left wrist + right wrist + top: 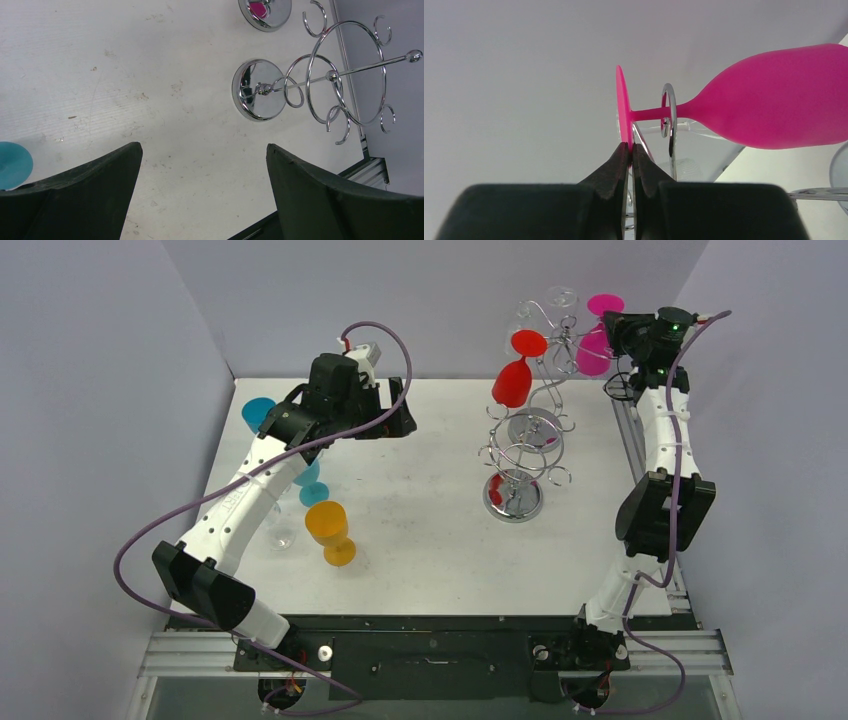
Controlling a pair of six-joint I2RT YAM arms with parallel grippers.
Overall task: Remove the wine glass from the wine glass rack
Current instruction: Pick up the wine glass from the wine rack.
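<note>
The pink wine glass (594, 350) hangs bowl-down from a top hook of the chrome wine glass rack (524, 445) at the back right. My right gripper (614, 324) is up at the rack's top, shut on the rim of the glass's flat foot (623, 107). In the right wrist view the closed fingertips (631, 148) pinch that disc, and the stem passes through a chrome hook (669, 117) to the bowl (774, 100). My left gripper (404, 412) hovers open over the middle of the table (202, 150), holding nothing.
A red glass (513, 380) and a clear glass (562, 298) also hang on the rack. On the table's left stand an orange glass (330, 528), teal glasses (258, 412) and a clear one (280, 536). The rack's chrome base (258, 90) lies ahead of the left fingers.
</note>
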